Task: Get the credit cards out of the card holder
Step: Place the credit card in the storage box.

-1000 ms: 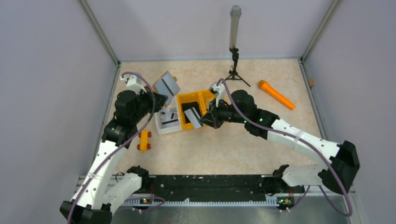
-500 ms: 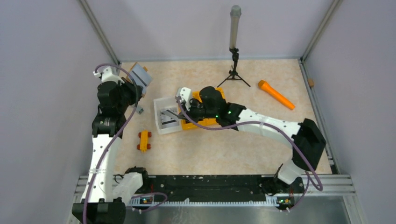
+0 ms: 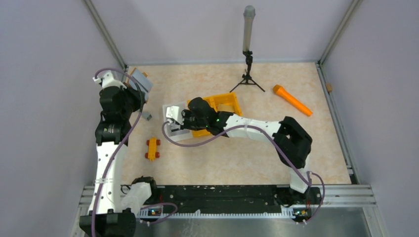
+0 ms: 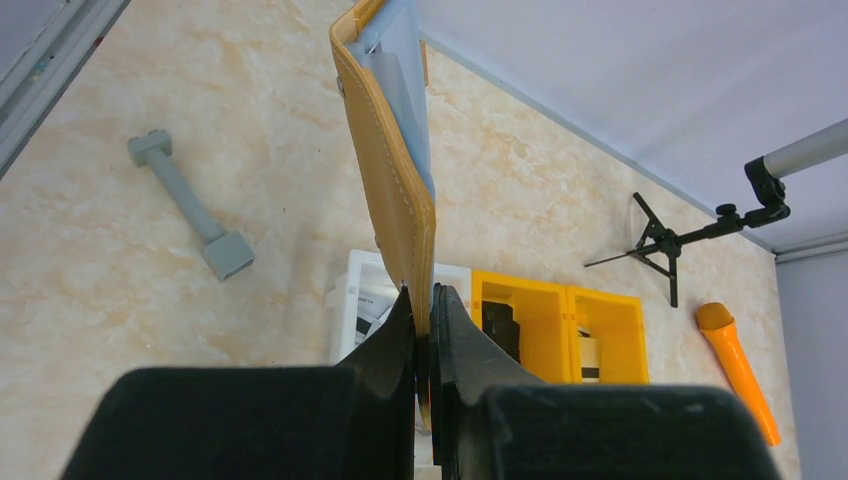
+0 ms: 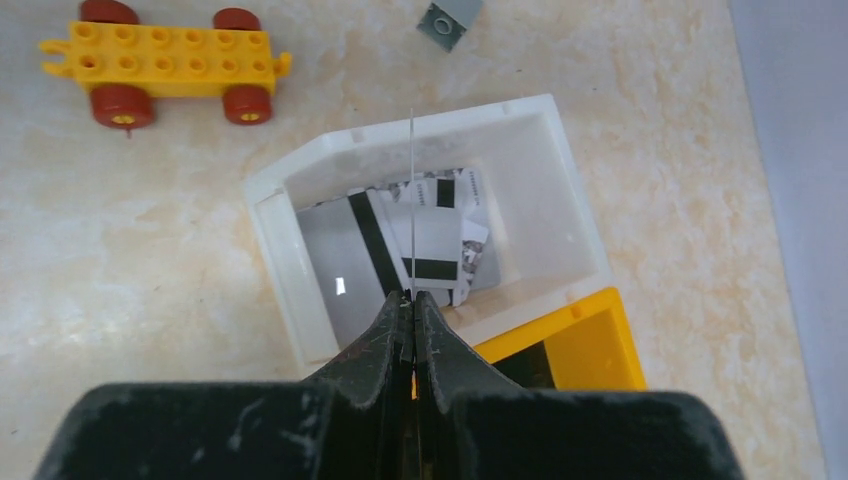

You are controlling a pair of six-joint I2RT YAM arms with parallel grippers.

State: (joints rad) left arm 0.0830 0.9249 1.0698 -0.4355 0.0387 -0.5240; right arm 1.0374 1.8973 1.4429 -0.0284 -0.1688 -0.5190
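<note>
My left gripper (image 3: 132, 93) is shut on the lower edge of the tan card holder (image 3: 137, 80) and holds it upright in the air at the far left. In the left wrist view the card holder (image 4: 392, 190) stands edge-on above the gripper (image 4: 425, 296), with a pale card (image 4: 408, 95) inside it. My right gripper (image 3: 174, 118) is shut on one thin credit card, seen edge-on (image 5: 412, 200), over the white bin (image 5: 420, 135). Several credit cards (image 5: 432, 235) with dark stripes lie in that bin.
An orange double bin (image 3: 225, 103) touches the white bin (image 3: 170, 132) on its right. A yellow toy car (image 3: 152, 148) lies in front of it, a grey block (image 3: 146, 116) to its left. An orange stick (image 3: 293, 100) and a tripod with a tube (image 3: 247, 49) stand at the back.
My right gripper moved left from the orange bin to above the white bin, carrying a card. My left gripper swung left and back with the card holder.
</note>
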